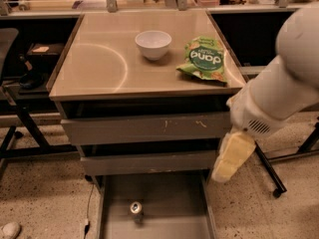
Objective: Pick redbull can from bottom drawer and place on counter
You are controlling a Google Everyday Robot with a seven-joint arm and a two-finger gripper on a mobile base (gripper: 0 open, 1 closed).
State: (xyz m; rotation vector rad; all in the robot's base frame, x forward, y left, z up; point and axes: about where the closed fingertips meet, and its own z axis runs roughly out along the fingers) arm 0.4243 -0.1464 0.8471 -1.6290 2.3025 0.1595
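Hanging at the right, beside the middle drawer front, the cream gripper [233,156] is pointing down; its jaws are blending into one shape, so their state cannot be told. One white arm [279,83] is running off the right edge. One redbull can [136,209] is standing upright in the bottom drawer [169,198], itself being cut off at the near edge. Two upper drawers [144,128] are sitting above. One white bowl [153,44] and one green bag [203,59] are resting apart on the table [94,63].
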